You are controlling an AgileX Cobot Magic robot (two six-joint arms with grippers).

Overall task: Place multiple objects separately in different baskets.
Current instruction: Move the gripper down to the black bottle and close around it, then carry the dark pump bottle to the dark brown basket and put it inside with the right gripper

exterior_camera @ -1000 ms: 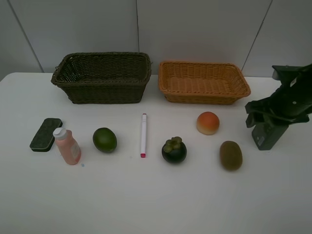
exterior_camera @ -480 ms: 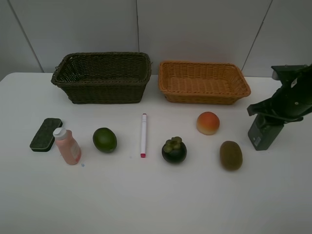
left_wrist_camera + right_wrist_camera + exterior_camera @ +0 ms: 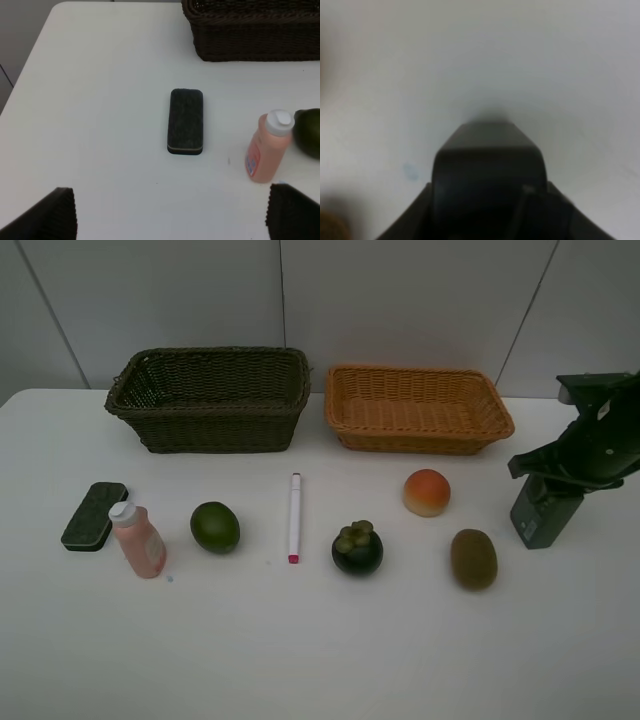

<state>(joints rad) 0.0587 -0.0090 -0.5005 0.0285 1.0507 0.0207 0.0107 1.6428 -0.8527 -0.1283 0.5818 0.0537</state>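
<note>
From the high camera you can see the right jaws, spread a second ago, now clamped on the top of the dark green box. It stands on the surface (image 3: 320, 640) at the right, beside the kiwi (image 3: 473, 558), so a first lift toward the dark basket (image 3: 210, 400) or tan basket (image 3: 418, 408) looks ready. The left wrist view shows your left jaws wide apart above the eraser block (image 3: 186, 121), and the right wrist view gives only the box's blurred dark bulk.

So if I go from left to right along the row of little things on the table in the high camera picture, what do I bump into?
eraser → pink bottle → green fruit → marker → mangosteen → peach → kiwi → dark green box
</note>
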